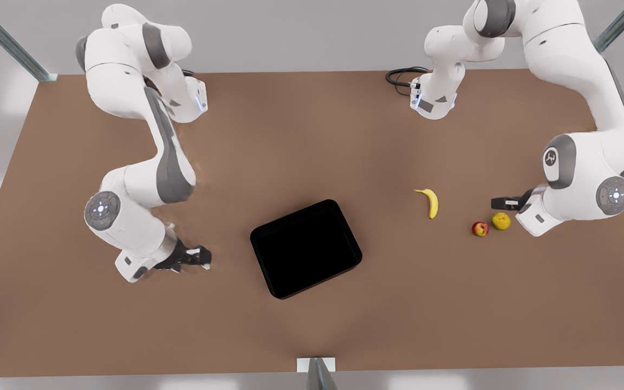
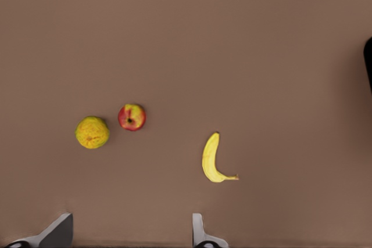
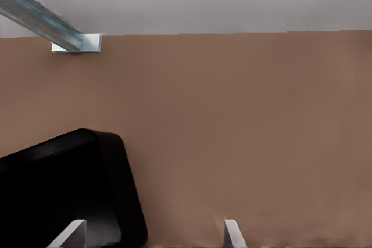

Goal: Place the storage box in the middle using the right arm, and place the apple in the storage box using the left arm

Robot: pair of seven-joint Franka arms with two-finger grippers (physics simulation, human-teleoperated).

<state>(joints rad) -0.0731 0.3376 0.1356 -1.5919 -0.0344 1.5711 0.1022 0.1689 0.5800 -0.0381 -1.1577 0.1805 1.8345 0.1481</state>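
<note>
1. The front view took in the whole brown table point(image 1: 312, 135): the storage box point(image 1: 306, 248) lay near its middle, tilted, with the banana point(image 1: 431, 202), the apple point(image 1: 480, 228) and a yellow-green fruit point(image 1: 501, 221) toward the front view's right.
2. The left wrist view showed the apple's point(image 2: 132, 117) stem end facing up, just beside that fruit point(image 2: 92, 132).
3. The left gripper point(image 2: 131, 233) hung above the fruits, fingers wide apart, holding nothing.
4. The right gripper point(image 3: 151, 234) sat by the box's point(image 3: 64, 196) edge, spread open and empty; contact could not be told.
</note>
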